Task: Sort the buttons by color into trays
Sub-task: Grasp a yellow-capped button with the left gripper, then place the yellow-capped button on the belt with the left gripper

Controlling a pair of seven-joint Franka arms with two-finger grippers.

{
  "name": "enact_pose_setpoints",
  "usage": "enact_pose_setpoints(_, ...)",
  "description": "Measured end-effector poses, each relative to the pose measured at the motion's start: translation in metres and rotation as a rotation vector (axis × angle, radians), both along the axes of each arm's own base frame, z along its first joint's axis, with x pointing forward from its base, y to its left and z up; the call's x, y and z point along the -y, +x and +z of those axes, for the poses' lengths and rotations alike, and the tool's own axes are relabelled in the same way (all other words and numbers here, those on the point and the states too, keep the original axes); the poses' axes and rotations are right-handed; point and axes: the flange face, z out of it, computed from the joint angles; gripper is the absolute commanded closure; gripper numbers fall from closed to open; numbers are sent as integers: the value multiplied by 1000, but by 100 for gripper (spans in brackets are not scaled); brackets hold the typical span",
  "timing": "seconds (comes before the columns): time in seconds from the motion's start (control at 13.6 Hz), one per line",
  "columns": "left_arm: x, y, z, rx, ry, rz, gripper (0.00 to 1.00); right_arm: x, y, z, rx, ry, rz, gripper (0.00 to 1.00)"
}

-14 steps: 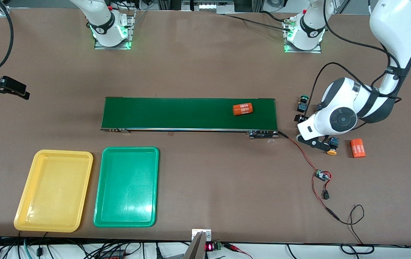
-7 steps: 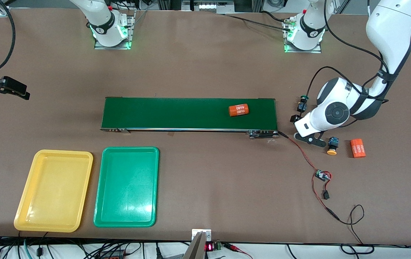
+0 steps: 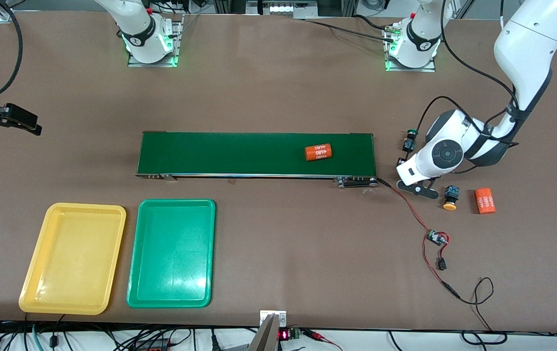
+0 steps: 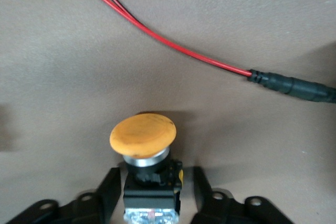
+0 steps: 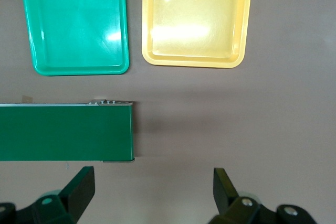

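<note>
Left pincer (image 4: 152,192): closing on a yellow button (image 4: 143,136), still on the tabletop (image 3: 278,243) near the belt (image 3: 256,153) end; you're mid-grasp. Another yellow button (image 3: 450,197) and a green button (image 3: 409,139) stay put. Right pincer (image 5: 152,190): wide, waiting above the belt's other end. Yellow tray (image 3: 73,258), green tray (image 3: 171,253): no buttons yet.

2 empty trays (image 3: 72,258) side by side; yellow-capped button (image 4: 143,139) about to be gripped.
</note>
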Motion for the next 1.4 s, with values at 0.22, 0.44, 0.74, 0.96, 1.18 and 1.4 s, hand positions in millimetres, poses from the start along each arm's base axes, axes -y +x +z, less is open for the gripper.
enact_pose_setpoints(0.22, -1, 2, 4, 9, 6, 21, 79, -1, 0, 0, 0, 0, 2, 0)
enact_pose_setpoints(0.44, 25, 14, 33, -14, 21, 29, 79, -1, 0, 0, 0, 0, 2, 0)
enact_pose_setpoints(0.74, 86, 33, 102, -50, -40, 122, 79, -2, 0, 0, 0, 0, 3, 0)
enact_pose_setpoints(0.96, 155, 12, 106, -58, -61, 217, 79, -2, 0, 0, 0, 0, 3, 0)
enact_pose_setpoints(1.18, 211, -12, 93, -61, -63, 251, 72, -2, 0, -1, 0, 0, 3, 0)
enact_pose_setpoints(1.4, 236, -24, 77, -75, -70, 296, 0, -2, 0, -1, 0, 0, 3, 0)
